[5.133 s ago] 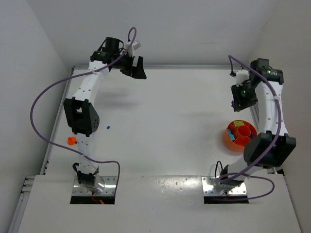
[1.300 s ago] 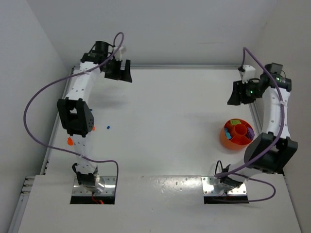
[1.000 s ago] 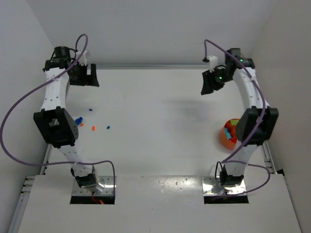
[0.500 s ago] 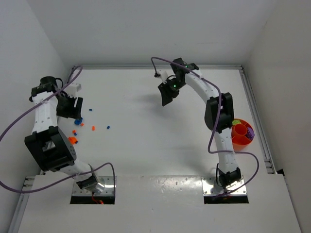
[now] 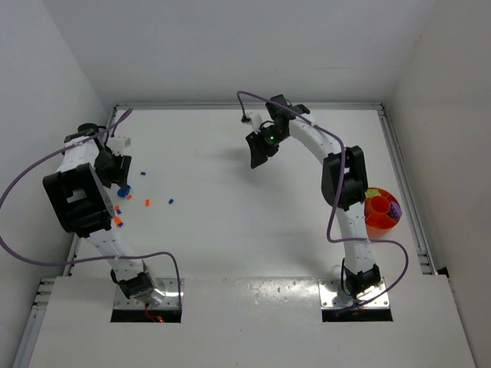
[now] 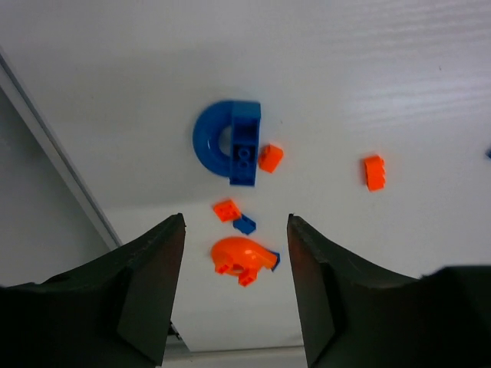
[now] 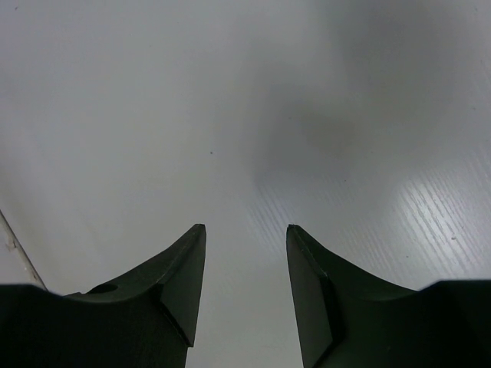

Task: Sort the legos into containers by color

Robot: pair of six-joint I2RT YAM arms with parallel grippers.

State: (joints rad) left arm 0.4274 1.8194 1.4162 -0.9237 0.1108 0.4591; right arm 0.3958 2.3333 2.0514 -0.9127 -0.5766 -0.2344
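The left gripper [image 6: 236, 221] is hanging over a scatter of legos [image 5: 123, 192] at the left edge of the table [image 5: 230, 238], its two dark fingers [image 6: 153, 284] standing apart and gripping nothing. In the left wrist view, a blue arch piece [image 6: 226, 142] is lying on the table with a small orange brick [image 6: 270, 158] touching its side, and another orange brick [image 6: 374, 172] is sitting apart to the right. Nearer the fingers, a tiny orange brick [image 6: 225, 209] and a tiny blue brick [image 6: 245, 224] are lying just beside each other, and a rounded orange piece [image 6: 242, 259] is showing in the gap between the jaws, on the table. The right gripper [image 7: 245, 230] is reaching out over the far middle of the table, well apart from the legos, its jaws parted with only bare table between them. The orange bowl [image 5: 381, 222] is sitting near the table's right edge, partly hidden behind the right arm, with a bit of purple showing inside.
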